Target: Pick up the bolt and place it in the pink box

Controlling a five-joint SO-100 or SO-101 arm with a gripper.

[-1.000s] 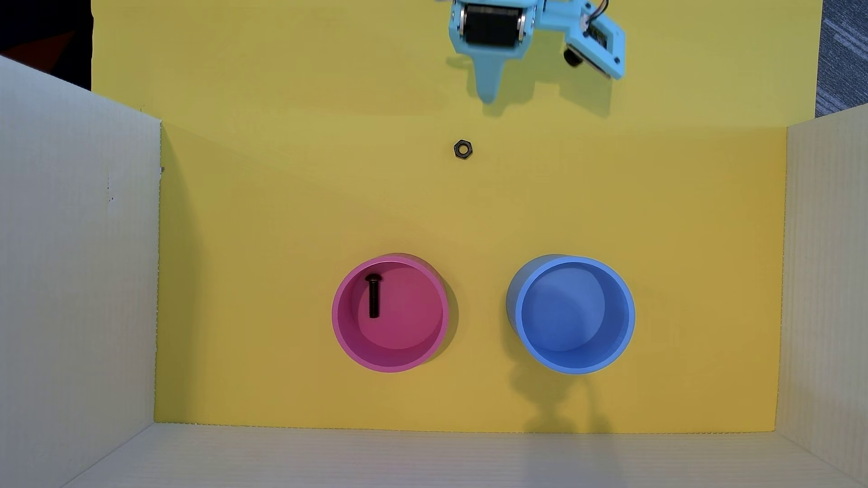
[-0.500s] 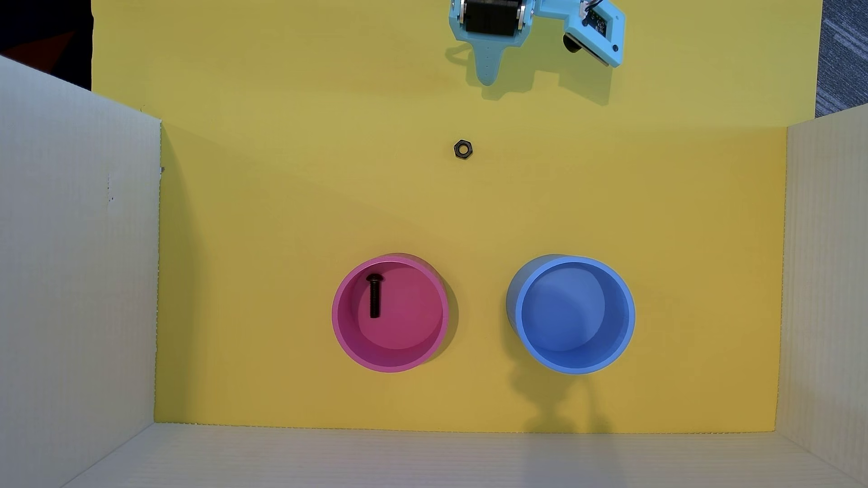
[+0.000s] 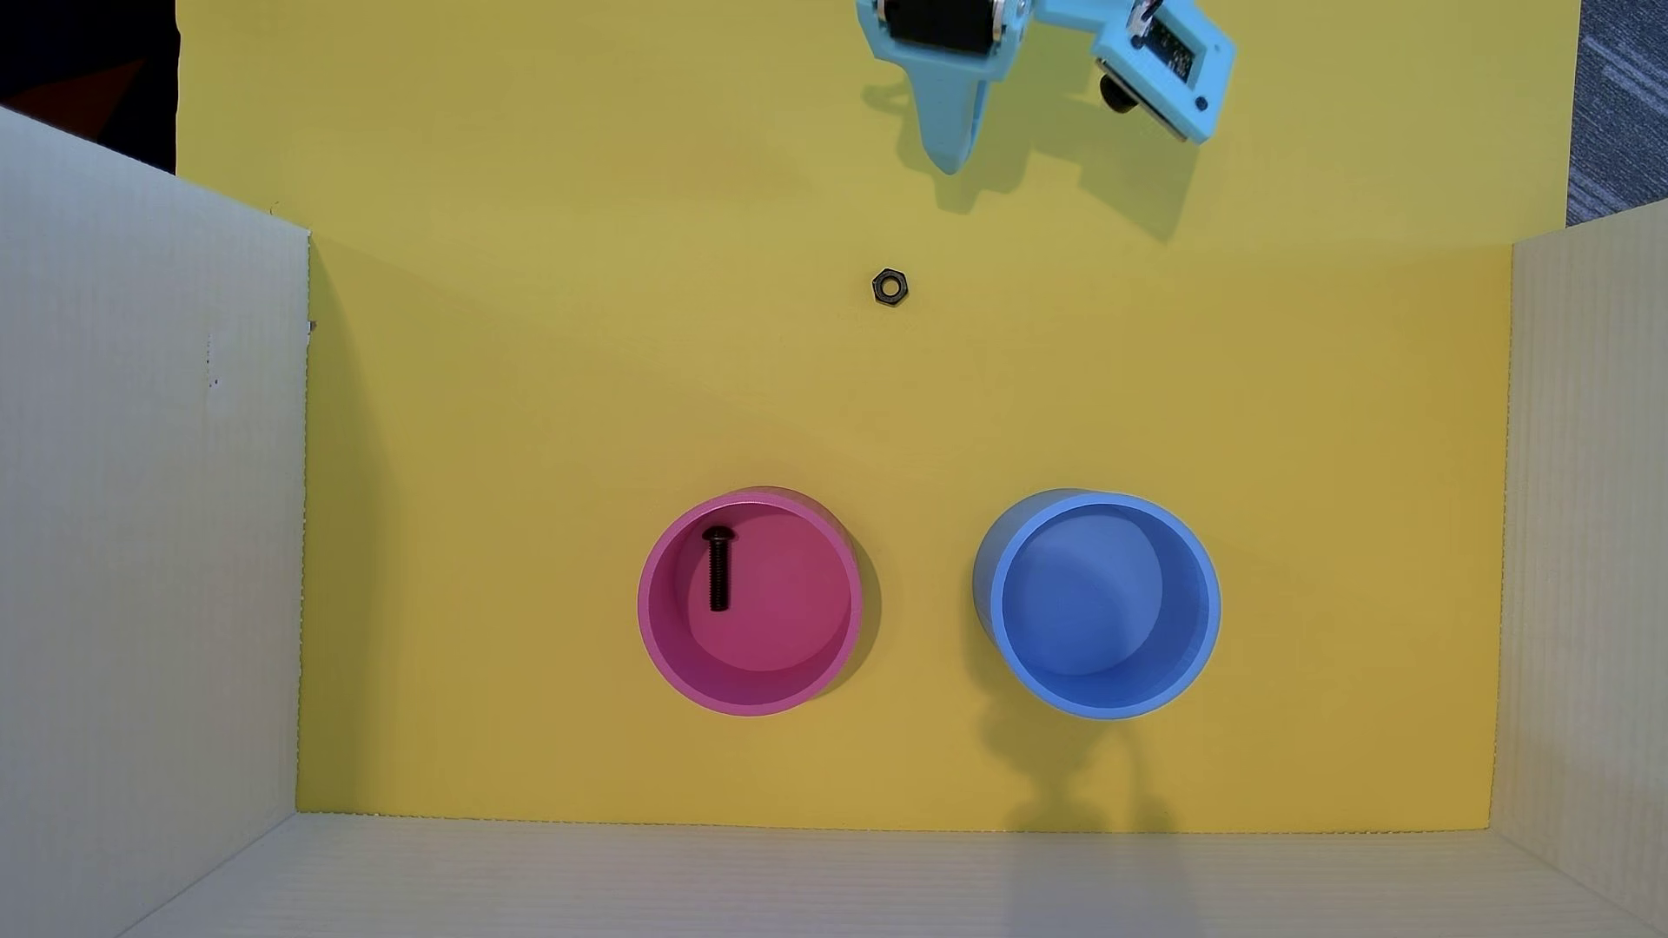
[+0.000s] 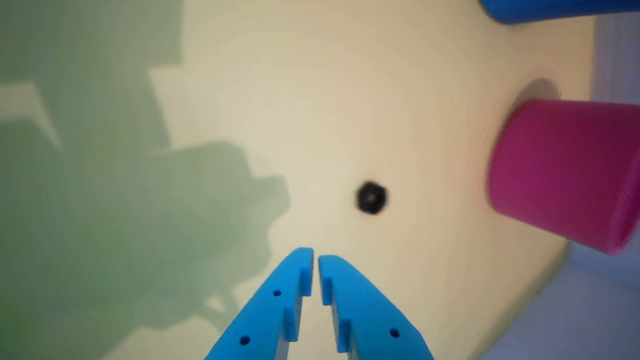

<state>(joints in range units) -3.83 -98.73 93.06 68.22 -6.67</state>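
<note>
End effector (image 4: 315, 260): light blue, fingers nearly together with only a thin slit between the tips, nothing between them; effectively clenched and empty. In the overhead view it sits at the top edge of the yellow desk (image 3: 542, 379), casting a shadow just below itself.

Nut (image 4: 371, 197): small black hexagon, lying flat on the desk just ahead of the fingertips, apart from them. Blurred in the wrist view; sharp in the overhead view (image 3: 890, 288).

Pink box (image 3: 663, 649): upright, further out, to the left of the blue container (image 3: 1200, 622) in the overhead view; the two stand apart.

Bolt (image 3: 718, 568): lying flat on the pink box's floor, left of centre, head toward the arm.

White corrugated walls (image 3: 144, 541) enclose three sides.
</note>
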